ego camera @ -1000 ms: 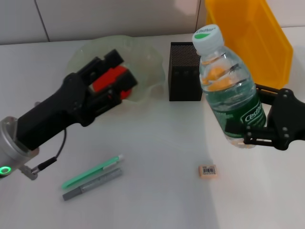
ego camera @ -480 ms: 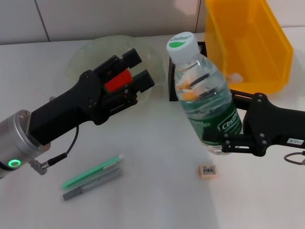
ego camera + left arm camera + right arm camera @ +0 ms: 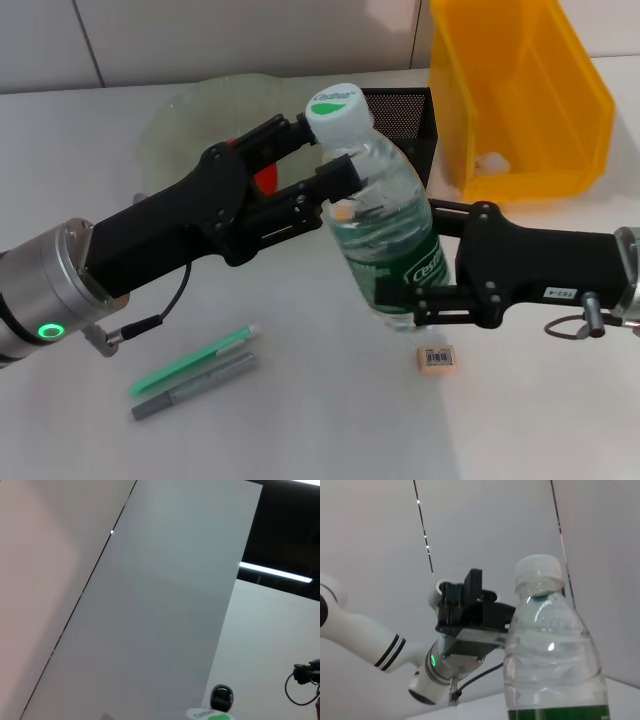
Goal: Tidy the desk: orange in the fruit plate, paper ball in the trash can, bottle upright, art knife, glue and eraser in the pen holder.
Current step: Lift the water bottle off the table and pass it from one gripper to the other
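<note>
The bottle [image 3: 385,230] stood near-upright, cap tilted left, pinched low by the right gripper [image 3: 415,300]; the left gripper [image 3: 325,160], fingers spread, flanked its neck.

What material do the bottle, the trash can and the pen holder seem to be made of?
The bottle, held by the right tool, looks like clear thin plastic: glossy, ribbed, see-through, with a printed green label and a white cap. The trash can seems to be rigid yellow plastic with smooth, slightly shiny walls. The pen holder looks like black metal mesh, matte, with fine holes.
</note>
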Available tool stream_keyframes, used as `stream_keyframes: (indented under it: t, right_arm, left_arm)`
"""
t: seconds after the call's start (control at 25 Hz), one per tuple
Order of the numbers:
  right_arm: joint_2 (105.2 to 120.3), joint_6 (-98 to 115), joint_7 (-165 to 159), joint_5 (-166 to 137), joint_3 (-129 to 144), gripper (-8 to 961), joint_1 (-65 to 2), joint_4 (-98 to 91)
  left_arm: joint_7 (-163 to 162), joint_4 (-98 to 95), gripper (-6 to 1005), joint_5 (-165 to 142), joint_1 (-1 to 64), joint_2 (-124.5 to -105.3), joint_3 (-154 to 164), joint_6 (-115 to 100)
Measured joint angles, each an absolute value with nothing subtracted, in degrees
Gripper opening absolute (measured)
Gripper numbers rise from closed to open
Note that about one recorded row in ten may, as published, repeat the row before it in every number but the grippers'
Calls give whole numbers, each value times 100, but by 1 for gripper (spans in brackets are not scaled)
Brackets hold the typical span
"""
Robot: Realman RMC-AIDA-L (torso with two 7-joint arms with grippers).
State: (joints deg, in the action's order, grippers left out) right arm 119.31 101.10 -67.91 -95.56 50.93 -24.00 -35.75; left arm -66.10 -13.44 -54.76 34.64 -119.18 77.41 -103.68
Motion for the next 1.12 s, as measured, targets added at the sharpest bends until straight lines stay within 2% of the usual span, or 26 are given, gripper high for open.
stream_keyframes:
  t: [1.08,1.12]
  right_arm:
    - [11956,10251,-6760,-9500,5291,760,-2605,-3388]
    - [11956,10255,-6760,-9500,5291,761,-2611,-3386]
  left_arm:
    - [-6647,-1317,799,-5409,3524,-11927,7760,-10363]
    - [-6635,-1322,769,-5417,3528,-11927,7760,-10364]
